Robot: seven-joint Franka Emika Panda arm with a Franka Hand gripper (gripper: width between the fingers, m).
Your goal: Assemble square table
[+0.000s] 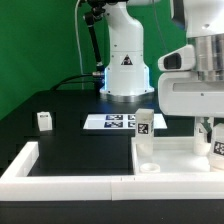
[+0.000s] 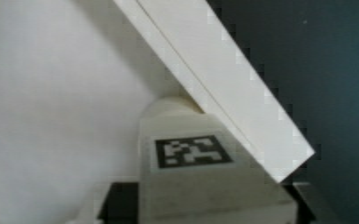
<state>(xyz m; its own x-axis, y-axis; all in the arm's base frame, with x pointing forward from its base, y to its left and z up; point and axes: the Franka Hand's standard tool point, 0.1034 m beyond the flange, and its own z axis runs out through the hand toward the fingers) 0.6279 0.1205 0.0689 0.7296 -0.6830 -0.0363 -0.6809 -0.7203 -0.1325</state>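
Observation:
The white square panel with its raised rim lies at the exterior view's right. One white leg with a tag stands at its far left corner. Another leg lies alone on the black table at the left. My gripper hangs over the panel's right edge, shut on a third leg. In the wrist view this leg sits between my dark fingers, tag facing the camera, with my gripper round it. The panel's rim runs slantwise just behind it. A fourth leg is out of view.
The marker board lies flat on the table behind the panel's left side. The long white L-shaped border wall runs along the front and left. The robot's base stands at the back centre.

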